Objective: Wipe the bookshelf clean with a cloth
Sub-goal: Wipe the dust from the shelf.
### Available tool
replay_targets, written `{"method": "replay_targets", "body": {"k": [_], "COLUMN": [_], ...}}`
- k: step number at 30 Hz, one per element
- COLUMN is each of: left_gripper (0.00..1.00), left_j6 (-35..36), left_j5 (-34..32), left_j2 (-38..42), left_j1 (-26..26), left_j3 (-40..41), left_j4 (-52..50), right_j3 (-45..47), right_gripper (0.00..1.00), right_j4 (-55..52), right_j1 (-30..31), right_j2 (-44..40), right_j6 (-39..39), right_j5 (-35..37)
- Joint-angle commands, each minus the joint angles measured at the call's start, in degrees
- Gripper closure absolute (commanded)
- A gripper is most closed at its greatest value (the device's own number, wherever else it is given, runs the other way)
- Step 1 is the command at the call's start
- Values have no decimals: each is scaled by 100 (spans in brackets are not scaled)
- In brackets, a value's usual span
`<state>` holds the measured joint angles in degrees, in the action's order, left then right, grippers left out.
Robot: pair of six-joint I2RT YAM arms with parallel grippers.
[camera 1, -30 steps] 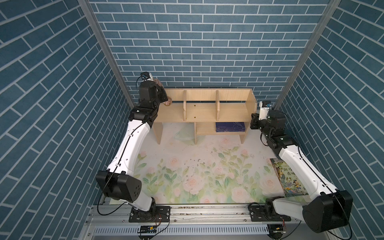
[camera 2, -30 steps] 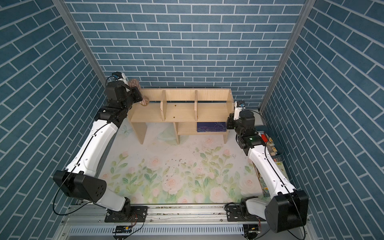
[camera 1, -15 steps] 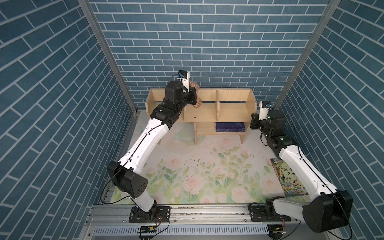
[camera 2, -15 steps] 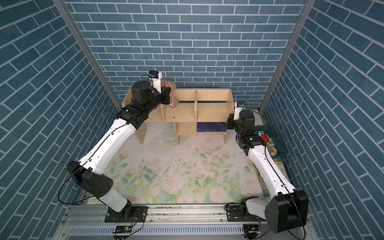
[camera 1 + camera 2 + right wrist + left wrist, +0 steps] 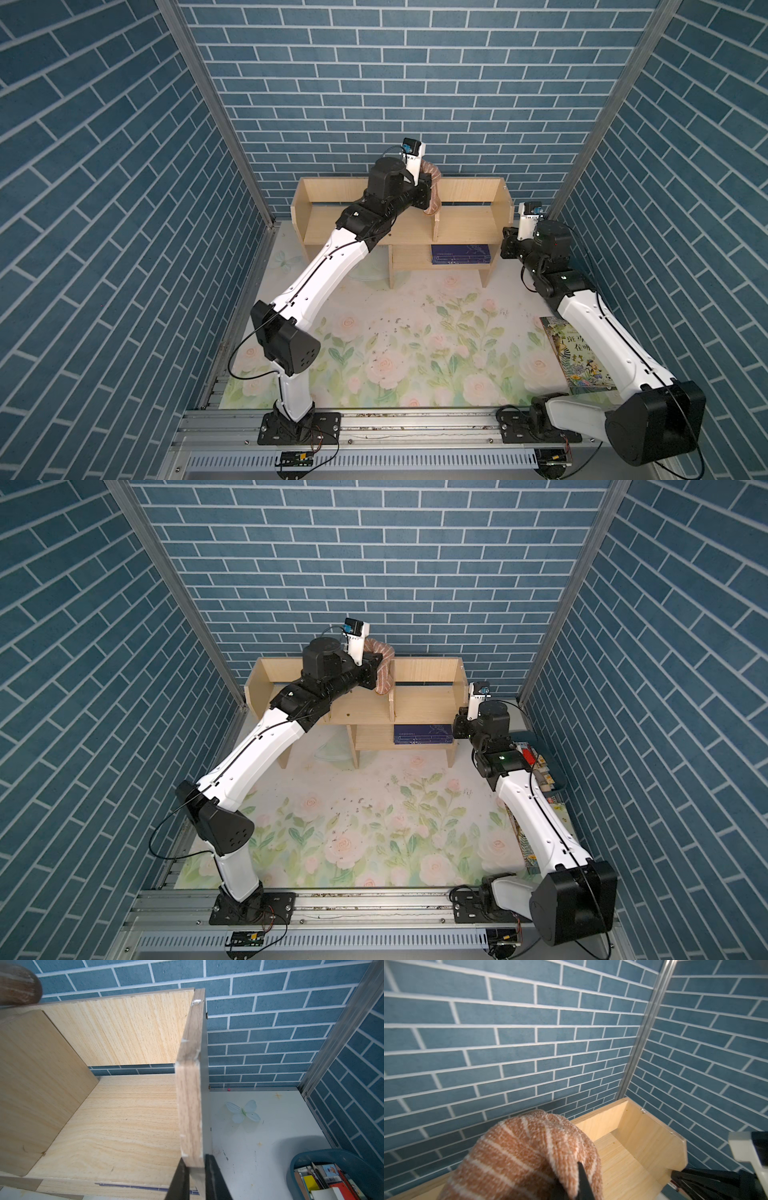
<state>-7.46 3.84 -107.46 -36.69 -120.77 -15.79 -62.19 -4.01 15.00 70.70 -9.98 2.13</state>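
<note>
Sweeping along the upper tier, the left claw (image 5: 427,192) had travelled within a second from the left end of the bookshelf (image 5: 469,192) to its middle, while the right claw (image 5: 196,1176) had not shifted. That left claw was pressed together on the cloth (image 5: 434,195), a soft, nubbly rag in brown and beige stripes, bunched into a rounded hump that arched above the back panel (image 5: 424,672) and drooped beside the right-hand divider (image 5: 436,224). Whether it touched the board below could not be told. The right claw pinched the front edge of the side panel (image 5: 190,1105), a thin slab of pale wood-grain laminate whose edge showed small white chips. Judging from this, the likeliest fault was the rag catching on the upright divider and being dragged loose, or riding too high and wiping only air. A hard shove could also slide the light shelf out of that narrow pinch on smooth laminate. A stack of flat blue books (image 5: 459,254) lay in the lower cubby, and dark crumbs (image 5: 395,332) speckled the flowered table (image 5: 415,374) — anything knocked off would join them.
</note>
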Motion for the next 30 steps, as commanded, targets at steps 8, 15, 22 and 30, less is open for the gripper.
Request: {"method": "replay_targets", "body": {"k": [8,15,22,30], "left_gripper": [100,100,100,100], "left_j6": [278,-42,-98,30], "left_j5": [-1087,-2177,-2024,-1063], "left_j2": [-332,188,856,1667], "left_j1": [-537,9,387,447], "left_j3": [-248,482,1212,1932], "left_j4": [-409,-431,-139,333], "right_j3": [27,58,91,-395], "right_gripper": [100,100,100,62], "right_j4": [-570,-524,-487,-1160], "right_j1": [152,153,152,198], "right_j2": [-97,-91,-74,-511], "right_j6": [-277,-277,-268,-259], "right_j5": [-545,-573,-555,419]}}
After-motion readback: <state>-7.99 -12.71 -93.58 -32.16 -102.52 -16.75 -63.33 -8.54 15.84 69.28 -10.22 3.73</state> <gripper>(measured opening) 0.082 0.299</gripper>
